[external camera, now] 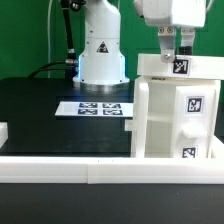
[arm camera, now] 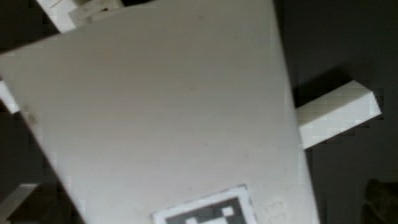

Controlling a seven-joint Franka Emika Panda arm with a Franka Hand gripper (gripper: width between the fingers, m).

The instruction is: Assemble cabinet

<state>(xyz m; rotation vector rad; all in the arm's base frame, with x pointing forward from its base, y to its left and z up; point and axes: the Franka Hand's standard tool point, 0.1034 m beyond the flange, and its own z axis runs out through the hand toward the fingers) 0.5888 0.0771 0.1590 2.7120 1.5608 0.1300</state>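
The cabinet point(external camera: 170, 115) is a large white box-like body standing upright at the exterior view's right, with square tags on its front. A flat white top panel with a tag point(external camera: 178, 66) lies on top of it. My gripper point(external camera: 175, 47) hangs straight over this panel, its two pale grey fingers point(external camera: 164, 43) apart and reaching down to the panel's top. They do not clasp it. In the wrist view the white panel point(arm camera: 160, 120) fills the picture, turned at a slant, with its tag point(arm camera: 210, 212) at the edge. The fingers are hidden there.
The marker board point(external camera: 95, 107) lies on the black table point(external camera: 40, 115) in front of the arm's white base point(external camera: 100, 55). A low white wall point(external camera: 90, 168) runs along the near edge. A white cabinet part point(arm camera: 334, 115) juts out beside the panel.
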